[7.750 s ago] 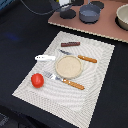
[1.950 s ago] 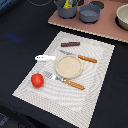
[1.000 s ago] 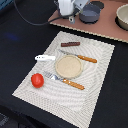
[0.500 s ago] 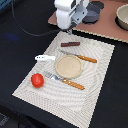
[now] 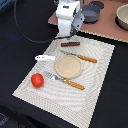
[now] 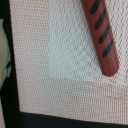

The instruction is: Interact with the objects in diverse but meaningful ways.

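Observation:
My white gripper (image 5: 68, 35) hangs just above and behind the brown sausage stick (image 5: 70, 44), which lies at the far edge of the pale placemat (image 5: 97, 82). Its fingers are wide open. The wrist view shows the sausage stick (image 6: 102, 35) close up, reddish with dark stripes, lying on the mat with no fingers in the picture. A white fish shape (image 5: 45, 58) lies at the mat's edge on the exterior view's left. The red tomato (image 5: 37, 80) sits nearer the front. A grey pot (image 5: 90, 12) stands behind the gripper.
A tan plate (image 5: 69, 66) sits mid-mat, with an orange-handled knife (image 5: 82, 58) behind it and an orange-handled fork (image 5: 67, 81) in front. A beige bowl (image 5: 122, 16) stands at the back on the exterior view's right. A black cable (image 5: 22, 30) loops over the dark table.
The arm has come forward from the back of the table and down over the mat's far edge, now hovering by the sausage stick. The objects have not moved.

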